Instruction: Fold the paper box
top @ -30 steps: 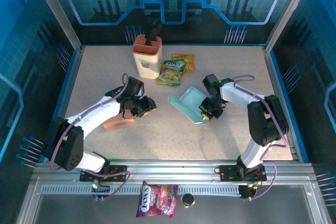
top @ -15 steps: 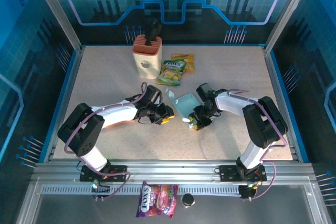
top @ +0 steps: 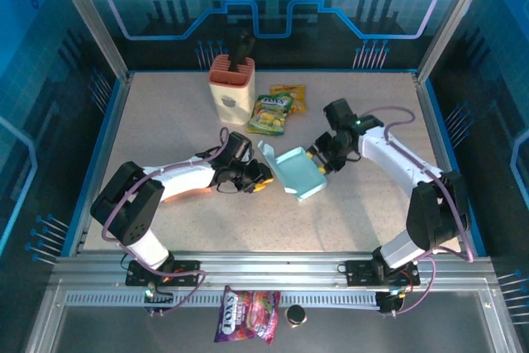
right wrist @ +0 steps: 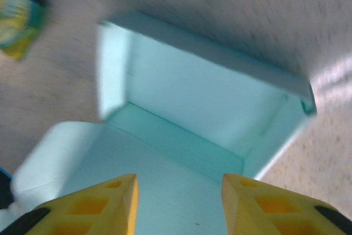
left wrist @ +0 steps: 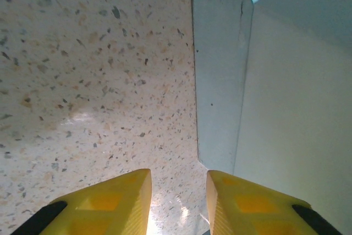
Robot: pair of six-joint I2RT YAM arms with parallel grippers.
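Note:
The light teal paper box (top: pixel 296 173) lies mid-table, partly folded, with its walls raised and one flap standing at its far left corner. My left gripper (top: pixel 260 180) is low at the box's left edge. In the left wrist view this gripper (left wrist: pixel 177 205) is open with bare tabletop between its yellow fingers, and a box panel (left wrist: pixel 223 75) rises just ahead on the right. My right gripper (top: pixel 318 159) hovers at the box's far right side. It is open in the right wrist view (right wrist: pixel 179 205), looking down into the box's hollow interior (right wrist: pixel 203 103).
An orange holder (top: pixel 230 88) with a dark tool stands at the back. Two candy packets (top: pixel 271 113) (top: pixel 289 95) lie beside it, close behind the box. An orange object (top: pixel 192 194) peeks from under the left arm. A candy packet (top: pixel 246 316) and a black cap (top: pixel 295 314) lie on the front rail.
My right gripper has opened and let go of the box, then moved to its far right side. My left gripper slid right to the box's left edge. The box turned slightly.

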